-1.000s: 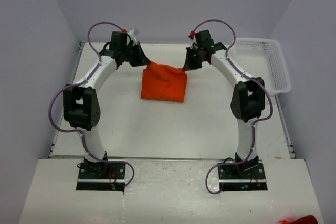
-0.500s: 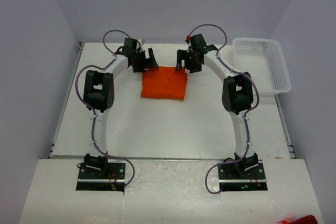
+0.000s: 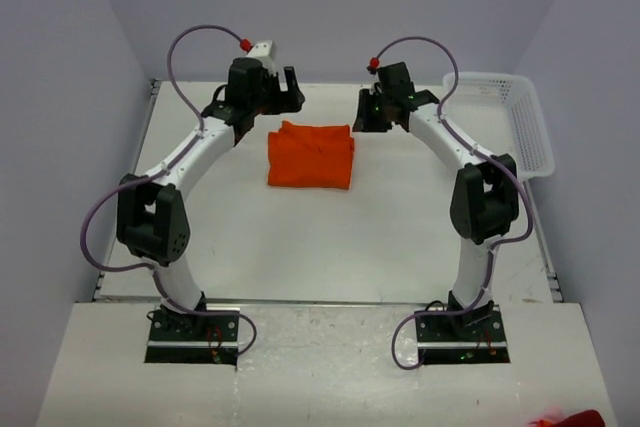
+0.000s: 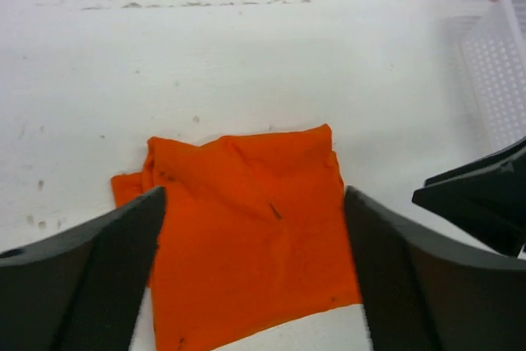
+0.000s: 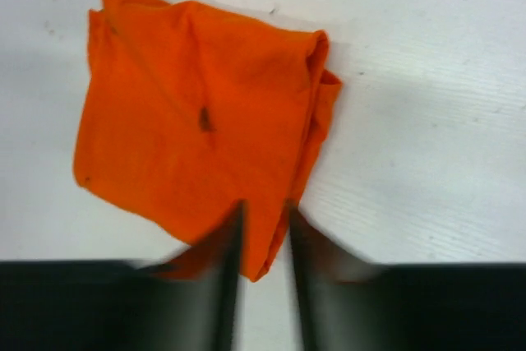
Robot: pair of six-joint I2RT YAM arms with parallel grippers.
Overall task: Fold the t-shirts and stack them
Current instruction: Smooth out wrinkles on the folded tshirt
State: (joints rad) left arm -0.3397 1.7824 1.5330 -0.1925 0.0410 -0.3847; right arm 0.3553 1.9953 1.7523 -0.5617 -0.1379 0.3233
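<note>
left gripper hangs wide open and empty just beyond the far left corner of the folded orange t-shirt; right gripper, jaws narrowly parted on nothing, sits off its far right corner. the near-square t-shirt lies flat on the bench, on the near side of both and closer to the right one.

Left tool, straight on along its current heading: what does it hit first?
The left tool would most likely meet the folded orange t-shirt first; it lies centred ahead in the left wrist view. Depth unclear.
</note>
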